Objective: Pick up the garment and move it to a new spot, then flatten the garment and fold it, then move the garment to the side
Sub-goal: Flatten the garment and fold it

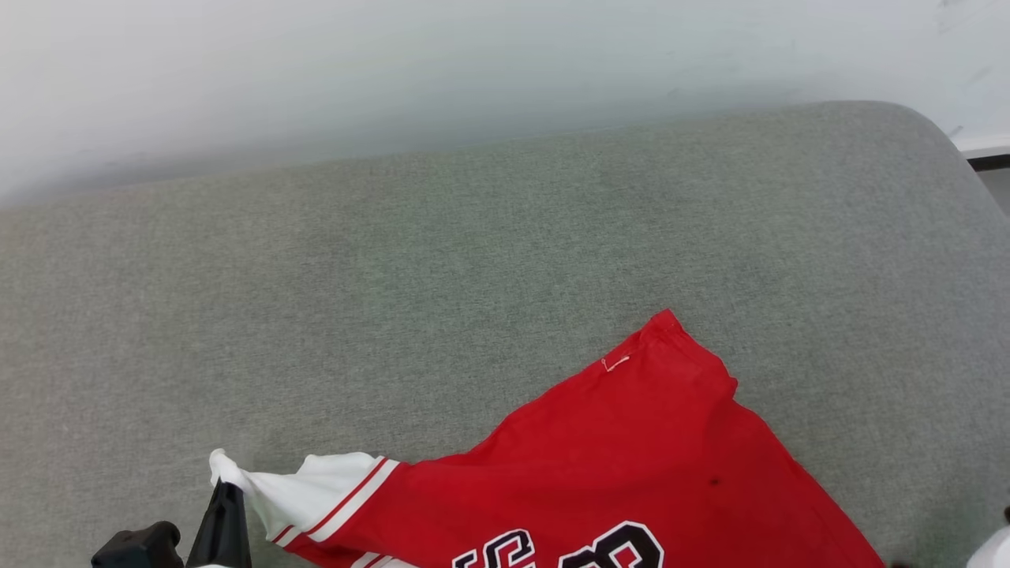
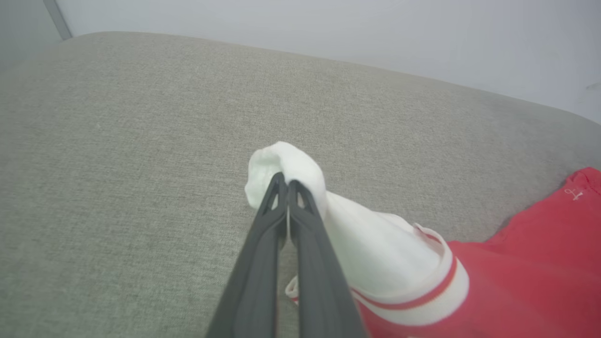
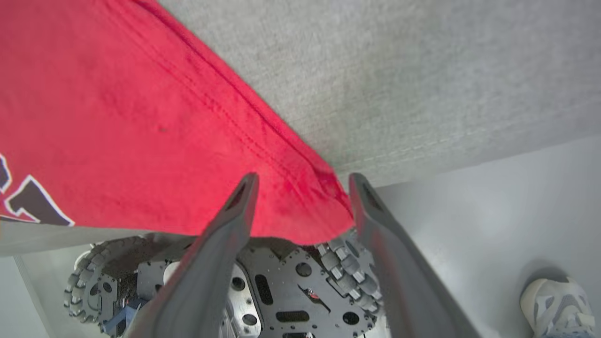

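Note:
The garment (image 1: 631,457), a red jersey with white sleeves and a black-and-white number print, lies on the grey cushion (image 1: 442,260) near its front edge. My left gripper (image 1: 225,485) is shut on the tip of the white sleeve (image 2: 291,162), which bunches over the fingertips in the left wrist view, where the gripper (image 2: 286,183) lifts it slightly. In the right wrist view my right gripper (image 3: 303,180) stands open. The garment's red hem corner (image 3: 324,211) hangs over the cushion's edge between its two fingers, unpinched.
A pale wall (image 1: 473,71) rises behind the cushion, whose far right corner is rounded (image 1: 931,134). Below the front edge, the right wrist view shows my wheeled base (image 3: 291,291), the pale floor (image 3: 493,211) and a person's shoe (image 3: 556,305).

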You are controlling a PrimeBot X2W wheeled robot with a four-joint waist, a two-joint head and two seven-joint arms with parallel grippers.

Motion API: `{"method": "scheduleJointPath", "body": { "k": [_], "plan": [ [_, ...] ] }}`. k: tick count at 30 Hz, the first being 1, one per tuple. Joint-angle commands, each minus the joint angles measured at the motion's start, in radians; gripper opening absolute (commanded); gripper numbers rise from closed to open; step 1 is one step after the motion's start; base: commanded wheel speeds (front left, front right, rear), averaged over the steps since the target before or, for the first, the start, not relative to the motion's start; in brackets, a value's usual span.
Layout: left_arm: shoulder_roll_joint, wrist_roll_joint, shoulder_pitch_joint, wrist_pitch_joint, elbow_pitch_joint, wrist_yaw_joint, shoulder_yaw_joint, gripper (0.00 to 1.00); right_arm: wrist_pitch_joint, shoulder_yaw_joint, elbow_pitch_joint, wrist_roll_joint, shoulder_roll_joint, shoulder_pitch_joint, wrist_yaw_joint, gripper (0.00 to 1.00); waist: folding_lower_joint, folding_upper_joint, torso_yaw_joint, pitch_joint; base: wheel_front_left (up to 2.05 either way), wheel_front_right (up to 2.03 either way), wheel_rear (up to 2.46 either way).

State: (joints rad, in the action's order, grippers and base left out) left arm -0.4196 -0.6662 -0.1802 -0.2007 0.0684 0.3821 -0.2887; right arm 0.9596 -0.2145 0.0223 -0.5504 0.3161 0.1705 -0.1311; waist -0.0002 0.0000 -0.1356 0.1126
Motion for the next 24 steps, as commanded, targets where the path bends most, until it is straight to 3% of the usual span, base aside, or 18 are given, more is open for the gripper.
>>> {"method": "scheduleJointPath", "body": {
  "k": [1, 7, 11, 16, 24],
  "plan": [
    [-0.006, -0.002, -0.006, 0.003, 0.004, 0.004, 0.001, 0.00, -0.059, -0.014, -0.022, 0.007, -0.008, -0.034, 0.001, 1.00, 0.0002, 0.0000, -0.004, 0.003, 0.00, 0.00, 0.00],
    [-0.017, 0.011, 0.029, 0.020, 0.027, 0.011, -0.003, 0.00, -0.376, -0.032, -0.037, 0.051, -0.006, -0.180, 0.001, 1.00, 0.0002, 0.0000, 0.004, 0.035, 0.00, 0.00, 0.00],
    [-0.016, 0.021, 0.057, 0.022, 0.045, 0.009, -0.013, 0.00, -0.453, 0.016, 0.017, 0.053, -0.002, -0.285, 0.001, 1.00, 0.0002, 0.0000, 0.026, 0.063, 0.00, 0.00, 0.00],
    [-0.010, 0.034, 0.105, 0.023, 0.049, 0.000, -0.028, 0.00, -0.351, 0.118, 0.068, 0.025, 0.023, -0.412, 0.001, 1.00, 0.0002, 0.0000, 0.062, 0.107, 0.00, 0.00, 0.00],
    [0.017, 0.063, 0.207, 0.018, 0.043, -0.021, -0.073, 0.00, 0.020, 0.266, 0.130, 0.030, 0.024, -0.630, 0.001, 1.00, 0.0002, 0.0000, 0.124, 0.212, 0.00, 0.00, 0.00]
  ]
}}
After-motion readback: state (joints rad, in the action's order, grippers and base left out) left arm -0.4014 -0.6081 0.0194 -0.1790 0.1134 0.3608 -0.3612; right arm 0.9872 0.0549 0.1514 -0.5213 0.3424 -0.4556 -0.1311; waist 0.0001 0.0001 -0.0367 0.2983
